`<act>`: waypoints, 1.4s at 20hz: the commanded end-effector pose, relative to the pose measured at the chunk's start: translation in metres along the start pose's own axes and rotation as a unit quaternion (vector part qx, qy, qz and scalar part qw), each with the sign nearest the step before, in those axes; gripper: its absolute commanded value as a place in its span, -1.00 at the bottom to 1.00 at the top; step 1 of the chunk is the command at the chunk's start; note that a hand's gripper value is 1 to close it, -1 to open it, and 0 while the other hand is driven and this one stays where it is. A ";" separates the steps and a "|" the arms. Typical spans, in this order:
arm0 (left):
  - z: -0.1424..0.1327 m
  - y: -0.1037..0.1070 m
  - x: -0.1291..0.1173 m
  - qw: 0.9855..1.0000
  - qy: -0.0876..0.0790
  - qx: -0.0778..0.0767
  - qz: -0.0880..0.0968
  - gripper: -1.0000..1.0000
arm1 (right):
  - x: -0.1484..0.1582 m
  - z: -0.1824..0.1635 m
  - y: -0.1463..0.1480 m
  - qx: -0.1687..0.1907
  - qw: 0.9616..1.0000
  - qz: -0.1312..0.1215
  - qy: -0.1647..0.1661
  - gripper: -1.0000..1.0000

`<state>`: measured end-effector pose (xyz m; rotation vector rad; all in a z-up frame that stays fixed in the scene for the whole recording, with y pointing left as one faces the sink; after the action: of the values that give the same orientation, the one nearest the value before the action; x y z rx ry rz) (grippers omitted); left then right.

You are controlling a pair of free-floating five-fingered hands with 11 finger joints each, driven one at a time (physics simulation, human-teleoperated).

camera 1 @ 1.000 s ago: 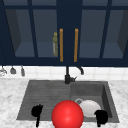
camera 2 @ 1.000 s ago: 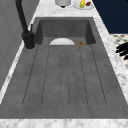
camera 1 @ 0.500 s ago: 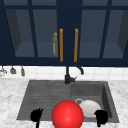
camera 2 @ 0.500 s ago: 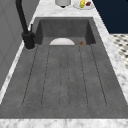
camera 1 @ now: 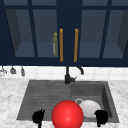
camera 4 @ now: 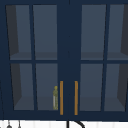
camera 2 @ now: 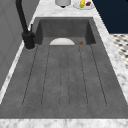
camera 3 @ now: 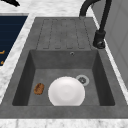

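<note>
Navy glass-door wall cabinet point(camera 1: 64, 32), white tiled wall point(camera 1: 45, 73), marble counter point(camera 1: 10, 100)

red ball point(camera 1: 67, 114) at the sink's front edge, white plate point(camera 3: 66, 91) lying flat in the basin

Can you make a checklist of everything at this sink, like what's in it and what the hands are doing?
surface: grey sink with ribbed drainboard, marble counter.
job's things: red ball between the hands; white plate in the basin.
clutter: small brown thing beside the plate.
hands: left hand open, holding nothing; right hand near the plate.
cables: nothing seen.
surroundings: black faucet; glass-door cabinet, green bottle inside.
</note>
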<state>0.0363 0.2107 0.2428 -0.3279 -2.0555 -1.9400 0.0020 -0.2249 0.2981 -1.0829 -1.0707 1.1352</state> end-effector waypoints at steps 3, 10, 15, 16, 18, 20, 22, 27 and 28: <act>0.000 0.000 0.001 1.000 -0.001 0.000 0.000 -1.00 | 0.000 0.000 0.000 0.000 1.000 0.000 0.000 0.00; 0.000 -0.001 0.002 1.000 0.000 0.000 0.000 -1.00 | 0.000 0.000 0.000 0.000 1.000 0.000 0.000 0.00; 0.000 0.000 0.002 1.000 -0.004 -0.006 -0.005 0.00 | 0.000 0.004 0.001 -0.005 1.000 -0.004 0.003 -1.00; 0.000 0.000 0.002 1.000 -0.003 -0.004 -0.007 0.00 | -0.002 0.001 0.000 0.002 1.000 -0.002 0.001 -1.00; 0.000 0.000 0.001 1.000 -0.001 -0.002 -0.011 0.00 | -0.007 -0.001 -0.006 0.005 1.000 -0.004 0.000 -1.00; -0.001 0.000 0.001 1.000 -0.001 -0.001 -0.014 0.00 | -0.013 -0.004 -0.012 0.010 1.000 -0.009 0.001 -1.00; -0.001 -0.001 0.001 1.000 0.000 0.000 -0.016 0.00 | -0.020 -0.009 -0.016 0.019 1.000 -0.012 -0.002 -1.00; -0.001 -0.001 0.001 1.000 0.002 0.003 -0.020 0.00 | -0.044 -0.024 -0.035 0.040 0.999 -0.013 -0.005 -1.00; -0.001 -0.001 0.001 1.000 0.002 0.003 -0.021 0.00 | -0.050 -0.024 -0.038 0.043 0.999 -0.014 -0.005 -1.00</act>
<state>0.0354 0.2097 0.2423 -0.2800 -2.0820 -1.9567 0.0205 -0.2618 0.3194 -1.0239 -1.0494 1.1538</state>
